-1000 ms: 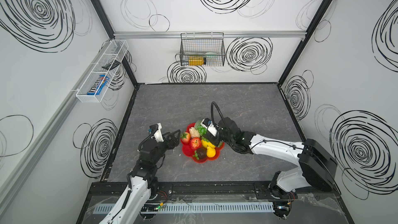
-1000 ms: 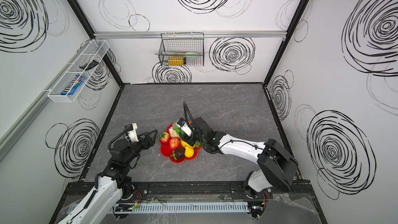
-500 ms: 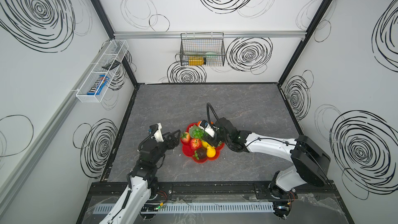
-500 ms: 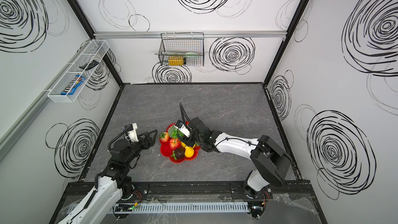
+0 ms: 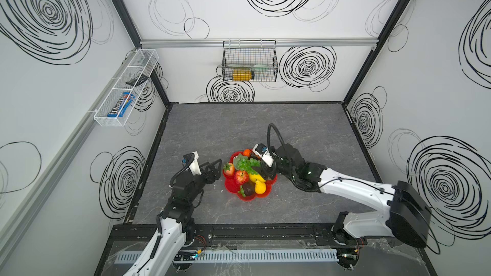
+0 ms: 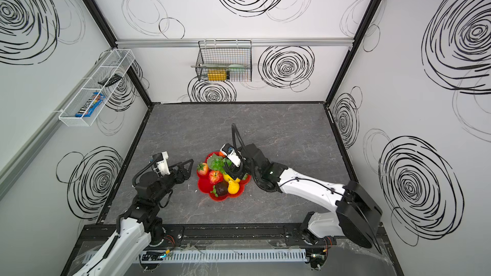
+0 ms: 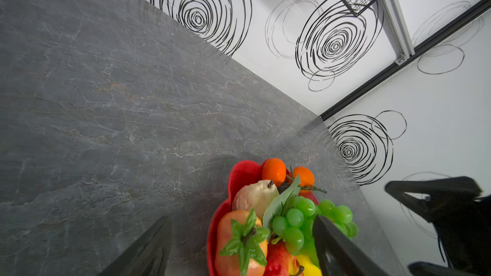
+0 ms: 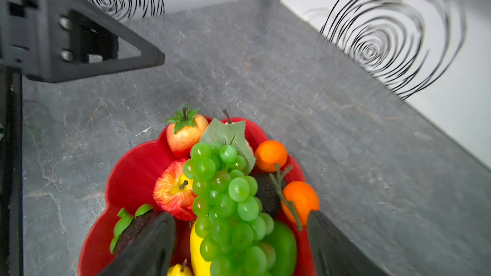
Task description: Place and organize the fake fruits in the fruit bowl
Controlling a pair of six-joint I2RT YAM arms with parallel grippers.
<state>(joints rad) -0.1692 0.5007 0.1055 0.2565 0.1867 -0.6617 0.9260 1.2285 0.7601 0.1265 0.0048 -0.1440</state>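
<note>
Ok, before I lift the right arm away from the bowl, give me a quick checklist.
1. The right gripper is open, jaws apart from the green grapes on both sides: ok.
2. The green grapes rest on other fruits inside the fruit bowl: ok. Whether they would roll: cannot tell.
3. The left gripper is open and holds nothing: ok.
4. The left gripper is apart from the bowl's rim near the strawberry, judged from the right wrist view: ok.
5. No fruit lies on the table outside the bowl in both top views: ok.
</note>
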